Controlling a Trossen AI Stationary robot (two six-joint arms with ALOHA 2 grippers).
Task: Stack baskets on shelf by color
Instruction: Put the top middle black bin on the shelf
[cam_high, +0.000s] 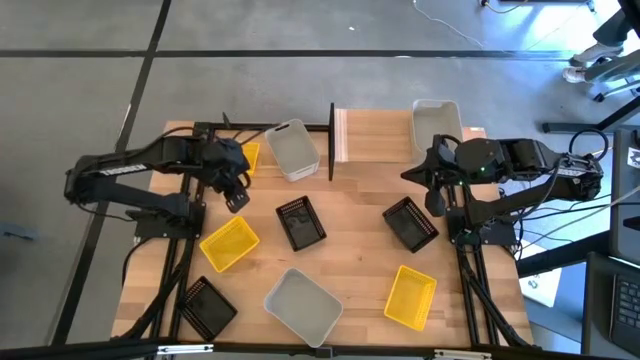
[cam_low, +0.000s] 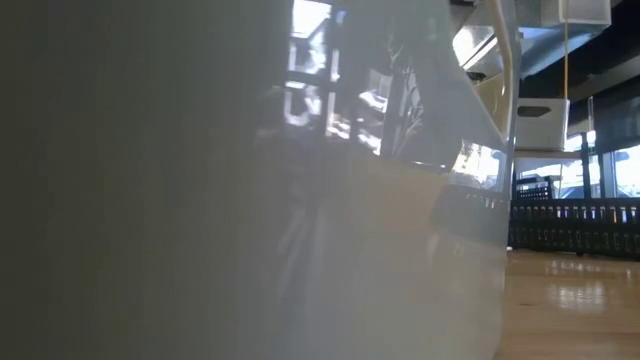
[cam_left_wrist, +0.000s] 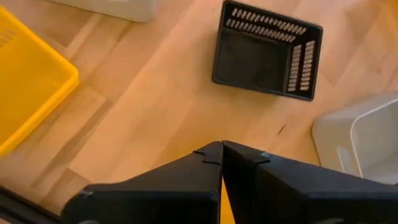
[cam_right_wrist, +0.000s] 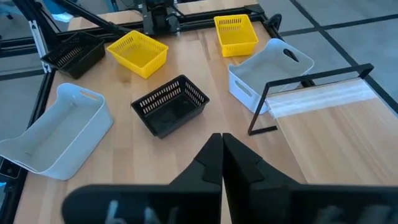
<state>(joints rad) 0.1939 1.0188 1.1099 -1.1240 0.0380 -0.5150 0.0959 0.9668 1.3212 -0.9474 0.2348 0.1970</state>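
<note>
Baskets scattered across wooden tabletop (cam_high: 350, 250), seen from above; shelf (cam_high: 375, 133), a light plank with black upright post (cam_high: 331, 141), lying along far edge of table. One translucent whitish basket (cam_high: 436, 122) seated on shelf plank toward its right end; a second translucent basket (cam_high: 293, 149) just left of the post, tilted, off the plank; a third translucent basket (cam_high: 302, 306) at near edge of table, the one filling almost all of the low view (cam_low: 250, 200). Yellow basket (cam_high: 248, 157) at far left beside left arm; another yellow basket (cam_high: 229, 243) left of centre; third yellow basket (cam_high: 410, 296) near right front. Black slatted basket (cam_high: 301, 222) at table centre; second black slatted basket (cam_high: 410, 223) right of centre; third black slatted basket (cam_high: 208, 307) at front left corner.

Left gripper (cam_high: 237, 196) poised above bare wood between far yellow basket and centre black basket, fingers (cam_left_wrist: 199, 163) pressed together in left wrist view, nothing between them; black slatted basket (cam_left_wrist: 267, 48) ahead of the tips, apart from them. Right gripper (cam_high: 438, 196) held over table just in front of shelf's right end, near right black basket; fingers (cam_right_wrist: 208, 158) likewise closed tip to tip and empty, with shelf post (cam_right_wrist: 311, 99) and tilted translucent basket (cam_right_wrist: 267, 73) in view beyond.
</note>
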